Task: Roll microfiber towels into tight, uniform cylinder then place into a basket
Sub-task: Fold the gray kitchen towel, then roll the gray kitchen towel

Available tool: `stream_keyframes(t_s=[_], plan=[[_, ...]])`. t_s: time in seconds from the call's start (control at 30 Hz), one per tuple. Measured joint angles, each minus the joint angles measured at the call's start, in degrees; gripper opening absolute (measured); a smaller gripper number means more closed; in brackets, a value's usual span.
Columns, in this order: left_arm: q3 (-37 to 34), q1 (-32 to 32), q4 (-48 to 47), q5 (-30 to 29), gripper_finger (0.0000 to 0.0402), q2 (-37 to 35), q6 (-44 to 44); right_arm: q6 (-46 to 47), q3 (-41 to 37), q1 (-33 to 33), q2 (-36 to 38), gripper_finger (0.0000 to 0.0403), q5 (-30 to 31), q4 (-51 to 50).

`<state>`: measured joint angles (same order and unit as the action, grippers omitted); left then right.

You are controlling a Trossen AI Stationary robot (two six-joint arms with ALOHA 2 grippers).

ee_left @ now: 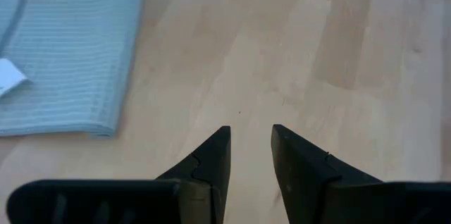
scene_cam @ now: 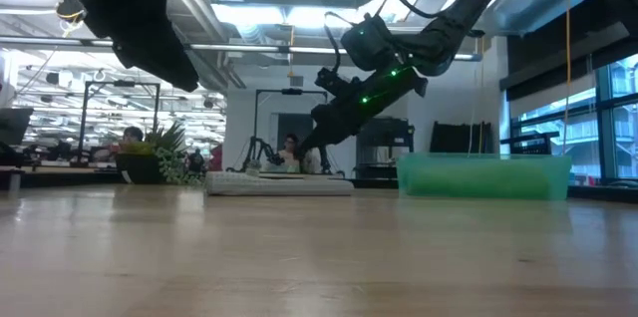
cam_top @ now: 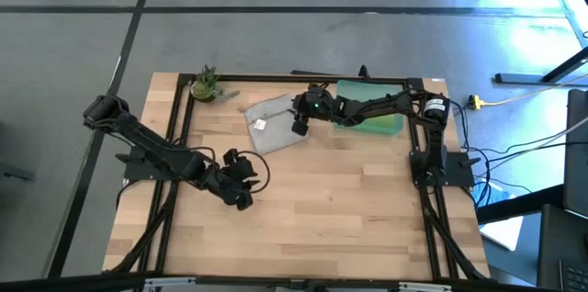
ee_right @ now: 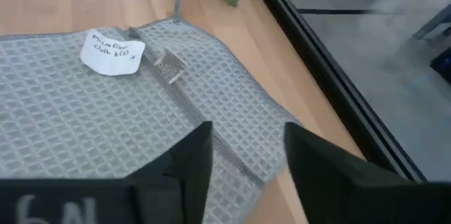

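A grey towel (cam_top: pixel 273 123) lies flat just beside the teal basket (cam_top: pixel 390 125). The right gripper (ee_right: pixel 243 155) hovers over the towel, fingers apart and empty. The left gripper (ee_left: pixel 248 155), slightly apart, moves nearby. Rolling should start from one straight edge, kept even.

Beyond your table (scene_cam: pixel 319 247) of pale wood planks lies an open workshop: long ceiling lights (scene_cam: pixel 269 13) glow between exposed ducts and pipes, and tall windows (scene_cam: pixel 588 123) let in daylight on one side. You can see a dark metal stand (scene_cam: pixel 282 123) in the distance, with a seated person (scene_cam: pixel 291 153) near it. From above, the floor (cam_top: pixel 276 35) is grey concrete crossed by dark lines, with cables (cam_top: pixel 514 99) trailing along one side
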<state>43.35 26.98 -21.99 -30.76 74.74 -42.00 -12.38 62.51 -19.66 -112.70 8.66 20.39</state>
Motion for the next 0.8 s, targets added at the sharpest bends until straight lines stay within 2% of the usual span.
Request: stream_keyframes(t_s=[0.17, 0.27, 0.37, 0.5, 0.63, 0.8], plan=[[-0.02, -4.51, -0.18, -1.32, 0.0100, 0.07, 0.13, 0.23, 4.74, 0.00, 1.86, 0.0221, -0.50, -11.79], [-0.06, -8.60, -0.63, -3.11, 0.0100, 1.04, 0.13, 0.30, 8.81, 0.11, 2.25, 0.0234, -4.07, -23.95], [-0.09, -13.78, -0.47, -1.35, 0.0100, 2.34, 0.27, 0.28, 11.01, 0.11, 2.25, 0.0238, -9.41, -31.99], [-0.13, -20.11, -0.66, 1.05, 0.0100, 5.74, 2.52, 0.28, 10.12, 0.13, 2.23, 0.0238, -14.66, -35.07], [-0.13, -24.71, 0.70, 3.26, 0.0100, 10.87, 5.85, 0.45, 6.99, 0.24, 2.19, 0.0238, -14.77, -33.32], [-0.13, -27.26, 4.10, 4.26, 0.0100, 17.39, 8.15, 2.28, 3.24, 0.45, 2.14, 0.0239, -14.77, -29.93]])
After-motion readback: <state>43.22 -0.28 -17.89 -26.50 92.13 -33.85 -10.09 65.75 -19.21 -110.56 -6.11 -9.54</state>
